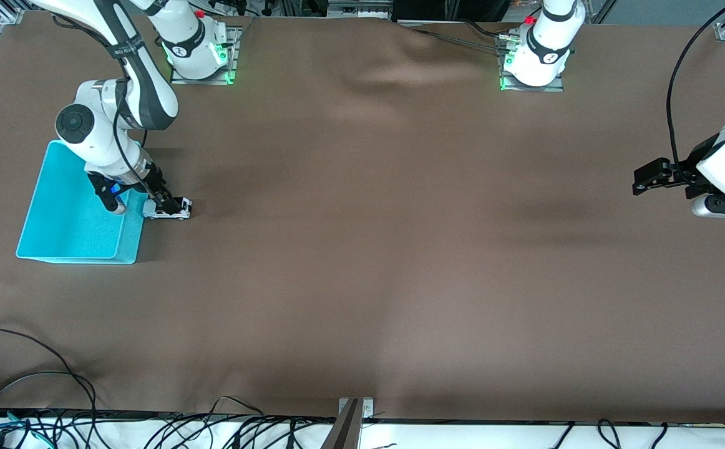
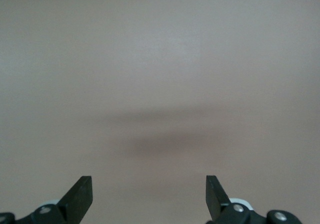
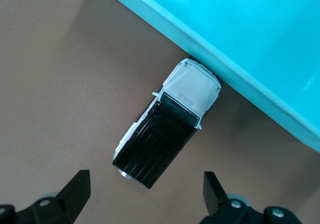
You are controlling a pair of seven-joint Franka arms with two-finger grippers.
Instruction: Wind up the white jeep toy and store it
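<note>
The white jeep toy stands on the brown table beside the cyan bin, at the right arm's end. In the right wrist view the jeep shows its black roof panel, and its white nose touches the bin's outer wall. My right gripper hangs low over the jeep and the bin's edge, open and empty; the jeep lies just past the fingertips, not between them. My left gripper waits open and empty over bare table at the left arm's end.
The brown cloth covers the whole table. Cables lie along the table edge nearest the camera. The arms' bases stand at the top of the front view.
</note>
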